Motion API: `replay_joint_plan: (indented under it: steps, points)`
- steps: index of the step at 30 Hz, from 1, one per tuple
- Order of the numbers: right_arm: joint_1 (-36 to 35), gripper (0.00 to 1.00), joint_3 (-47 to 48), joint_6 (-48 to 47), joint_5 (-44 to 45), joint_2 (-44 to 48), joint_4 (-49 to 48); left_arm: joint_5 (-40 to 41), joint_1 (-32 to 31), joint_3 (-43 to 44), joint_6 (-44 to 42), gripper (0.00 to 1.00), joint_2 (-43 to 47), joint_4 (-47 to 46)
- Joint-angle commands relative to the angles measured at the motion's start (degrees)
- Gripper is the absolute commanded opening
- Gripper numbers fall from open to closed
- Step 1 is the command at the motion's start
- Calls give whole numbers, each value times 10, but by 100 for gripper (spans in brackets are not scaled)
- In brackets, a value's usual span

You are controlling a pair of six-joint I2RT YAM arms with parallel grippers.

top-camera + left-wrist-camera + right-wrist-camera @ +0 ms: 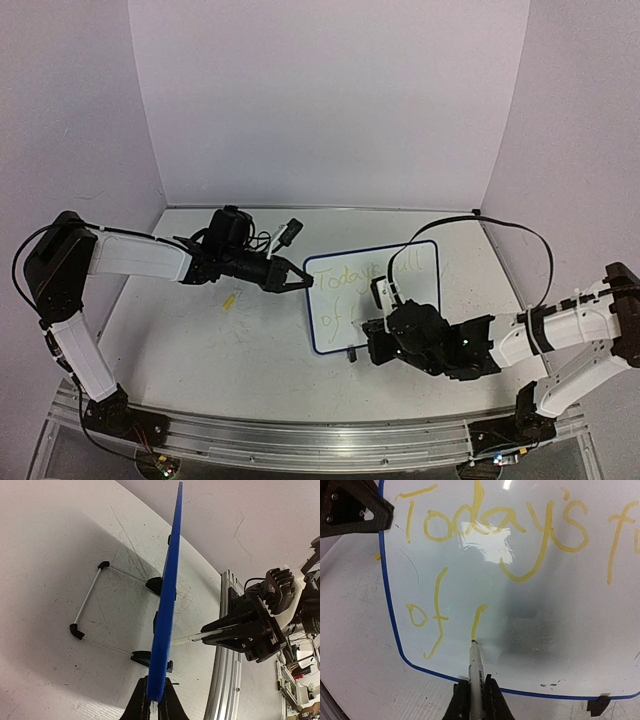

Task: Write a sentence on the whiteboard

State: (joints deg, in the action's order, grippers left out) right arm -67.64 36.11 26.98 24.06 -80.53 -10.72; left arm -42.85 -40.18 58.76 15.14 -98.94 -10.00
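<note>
Whiteboard (350, 300) stands in the middle of the table (200, 340), sentence (485, 525) half written. Nearest, right gripper (474, 690) pinches a marker (475, 665), its tip touching the board after "of". Farther, left gripper (156, 700) pinches the board's left edge. Next: more letters, board held steady

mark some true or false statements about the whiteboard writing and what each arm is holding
1. The left pincer clamps the whiteboard by its edge. True.
2. The right pincer holds an eraser. False: it holds a marker.
3. The marker's tip touches the whiteboard. True.
4. The sentence is written in red. False: it is yellow.
5. The lower line begins with "of". True.
</note>
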Motion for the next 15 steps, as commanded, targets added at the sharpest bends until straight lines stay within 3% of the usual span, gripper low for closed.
replay_joint_plan:
  steps: [1,10,15]
  points:
    - [-1,0,-9,16,16,6,18,19,-6,13,-12,0,13,16]
    - [5,0,-8,6,31,89,-16,18,-6,14,-12,0,11,16]
    - [15,0,9,0,26,50,-28,19,-6,13,-13,0,13,16]
